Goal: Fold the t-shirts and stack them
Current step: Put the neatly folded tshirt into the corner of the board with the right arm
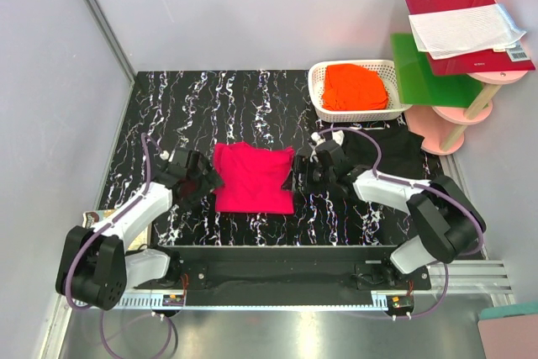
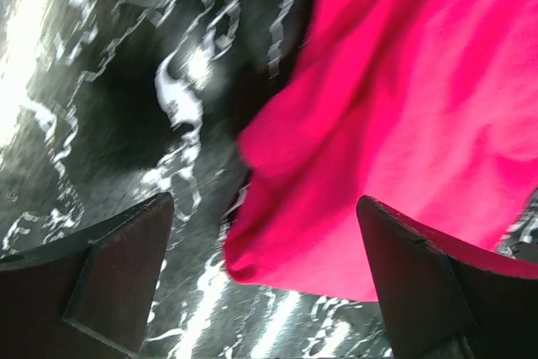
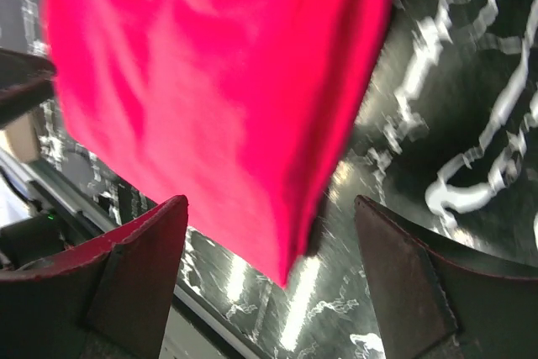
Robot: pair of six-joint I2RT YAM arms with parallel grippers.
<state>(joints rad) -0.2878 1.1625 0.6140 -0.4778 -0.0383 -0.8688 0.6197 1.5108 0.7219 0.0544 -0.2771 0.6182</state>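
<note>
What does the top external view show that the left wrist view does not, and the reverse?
Only the top external view: the orange t-shirt in the white basket, and the black t-shirt to the right. Only the left wrist view: the left jaws close up, wide open, clamping nothing. Both: the pink t-shirt lying on the black marbled table.

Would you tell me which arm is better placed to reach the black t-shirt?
Likely right: the black t-shirt lies beside the right tool; the pink t-shirt separates it from the left tool.
</note>
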